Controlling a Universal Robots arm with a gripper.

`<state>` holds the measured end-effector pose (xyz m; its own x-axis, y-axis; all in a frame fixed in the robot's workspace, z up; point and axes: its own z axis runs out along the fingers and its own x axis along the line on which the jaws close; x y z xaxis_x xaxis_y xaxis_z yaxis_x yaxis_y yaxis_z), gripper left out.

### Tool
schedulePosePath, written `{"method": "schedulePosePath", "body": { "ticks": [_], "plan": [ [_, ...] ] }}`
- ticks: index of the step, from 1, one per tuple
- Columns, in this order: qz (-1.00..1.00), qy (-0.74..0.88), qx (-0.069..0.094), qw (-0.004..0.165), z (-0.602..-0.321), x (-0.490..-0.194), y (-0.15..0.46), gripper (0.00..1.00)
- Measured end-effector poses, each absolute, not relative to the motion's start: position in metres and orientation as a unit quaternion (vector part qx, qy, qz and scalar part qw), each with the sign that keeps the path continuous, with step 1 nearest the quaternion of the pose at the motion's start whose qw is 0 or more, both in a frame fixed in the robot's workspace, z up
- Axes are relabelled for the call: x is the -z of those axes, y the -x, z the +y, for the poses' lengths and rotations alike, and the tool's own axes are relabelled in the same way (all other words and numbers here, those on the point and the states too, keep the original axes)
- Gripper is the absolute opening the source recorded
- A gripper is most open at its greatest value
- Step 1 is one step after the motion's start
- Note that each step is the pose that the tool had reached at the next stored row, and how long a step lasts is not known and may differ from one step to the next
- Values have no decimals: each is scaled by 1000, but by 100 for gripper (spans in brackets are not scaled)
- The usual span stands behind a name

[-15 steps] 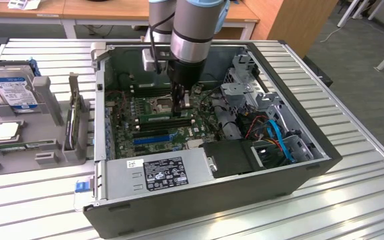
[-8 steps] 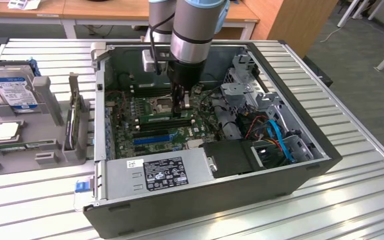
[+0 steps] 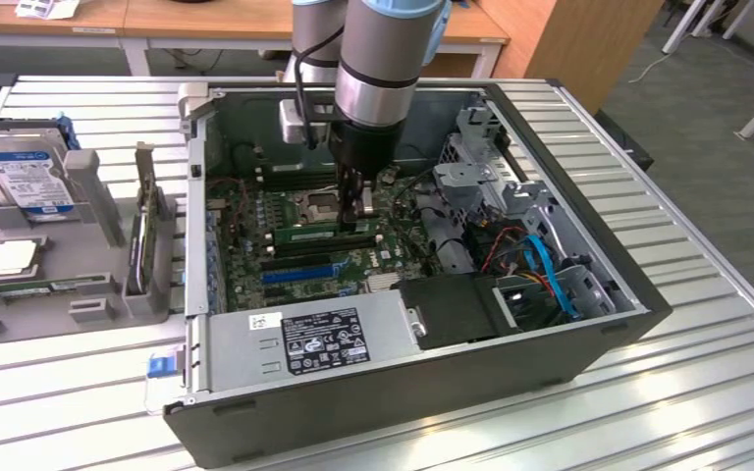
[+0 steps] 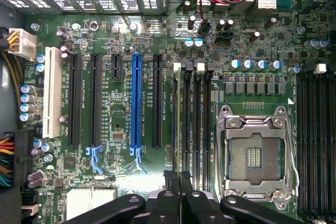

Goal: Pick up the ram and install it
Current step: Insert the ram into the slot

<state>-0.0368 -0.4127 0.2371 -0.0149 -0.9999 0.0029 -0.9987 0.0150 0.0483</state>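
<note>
The claw [image 3: 361,208] reaches down into the open computer case [image 3: 350,417] on the slatted tabletop [image 3: 691,392], its fingers drawn narrow, almost together. The ram [image 3: 322,234] stands on edge in a memory slot of the motherboard, just near of the CPU socket [image 3: 321,204] and far of the blue slot [image 3: 301,275]. The claw's tips are at the ram's end toward the exterior view's right; whether they pinch it cannot be told. In the wrist view the closed claw [image 4: 180,182] lines up with a memory slot between the blue slot [image 4: 137,103] and the CPU socket [image 4: 254,153].
</note>
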Motion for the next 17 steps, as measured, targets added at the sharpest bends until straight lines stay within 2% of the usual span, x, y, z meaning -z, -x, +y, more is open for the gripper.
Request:
{"method": "schedulePosePath", "body": {
  "ticks": [17],
  "plan": [
    [-712,-702,16,17,-412,-232,37,12]
  ]
}}
